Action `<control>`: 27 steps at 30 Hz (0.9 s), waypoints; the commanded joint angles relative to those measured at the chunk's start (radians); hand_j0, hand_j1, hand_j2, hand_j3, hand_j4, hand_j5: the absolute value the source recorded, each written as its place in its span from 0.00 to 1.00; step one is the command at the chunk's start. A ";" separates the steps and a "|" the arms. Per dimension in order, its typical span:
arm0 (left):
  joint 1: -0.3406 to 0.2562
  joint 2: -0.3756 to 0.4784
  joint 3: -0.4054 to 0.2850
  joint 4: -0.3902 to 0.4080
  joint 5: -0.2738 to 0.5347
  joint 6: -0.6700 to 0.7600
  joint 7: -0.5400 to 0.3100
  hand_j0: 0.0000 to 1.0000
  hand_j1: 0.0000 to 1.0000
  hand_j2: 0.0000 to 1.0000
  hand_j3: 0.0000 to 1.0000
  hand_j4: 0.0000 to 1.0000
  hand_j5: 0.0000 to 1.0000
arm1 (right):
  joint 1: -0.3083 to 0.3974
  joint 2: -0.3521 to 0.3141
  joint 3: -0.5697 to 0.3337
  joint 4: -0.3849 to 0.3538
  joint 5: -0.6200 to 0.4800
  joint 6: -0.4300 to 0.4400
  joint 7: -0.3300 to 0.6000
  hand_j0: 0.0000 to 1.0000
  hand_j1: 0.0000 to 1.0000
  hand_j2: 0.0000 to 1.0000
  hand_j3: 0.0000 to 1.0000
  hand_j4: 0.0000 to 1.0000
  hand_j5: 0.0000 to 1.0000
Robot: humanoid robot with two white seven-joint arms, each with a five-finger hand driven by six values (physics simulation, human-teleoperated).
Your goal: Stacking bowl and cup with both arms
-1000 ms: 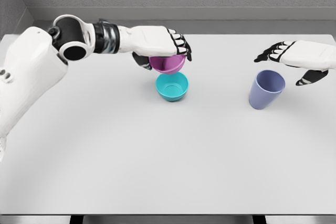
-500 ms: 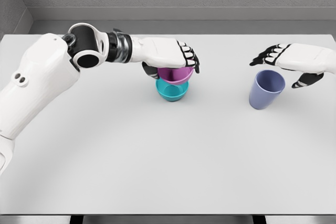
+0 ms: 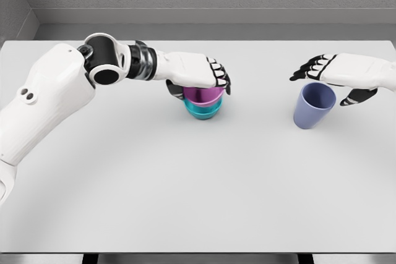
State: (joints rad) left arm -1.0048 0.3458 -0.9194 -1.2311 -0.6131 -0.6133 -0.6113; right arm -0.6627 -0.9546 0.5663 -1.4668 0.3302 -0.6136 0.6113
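Gripping the purple bowl (image 3: pixel 205 96) from above, the left robot hand (image 3: pixel 199 76) has its fingers curled over the far rim w/ dark fingertips down the right side and the thumb at the bowl's left. Purple bowl sits nested in the teal bowl (image 3: pixel 202 111), only the teal one's lower part showing beneath it; both upright, on the surface (image 3: pixel 185 190) a bit left of centre, toward the far edge. Left arm comes in from the lower left, elbow raised, forearm running roughly level to the right.

Right robot hand (image 3: pixel 337 78) hovers just above the blue cup (image 3: pixel 314 106), palm down, fingers spread & loosely bent, holding nothing; fingertips reach past the cup's rim to the left, thumb hangs at the cup's right. Can't tell if any finger touches the rim. Cup stands on the surface w/ its mouth up, well apart from the bowls, on the right side.
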 commanded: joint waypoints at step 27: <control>0.002 -0.048 -0.007 0.117 -0.007 0.002 0.000 0.67 0.67 0.67 0.67 0.67 0.67 | 0.000 -0.001 0.017 0.023 0.000 0.003 0.000 1.00 1.00 1.00 1.00 1.00 1.00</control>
State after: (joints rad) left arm -1.0032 0.2978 -0.9239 -1.1140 -0.6244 -0.6135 -0.6110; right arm -0.6642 -0.9538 0.5835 -1.4472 0.3339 -0.6135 0.6113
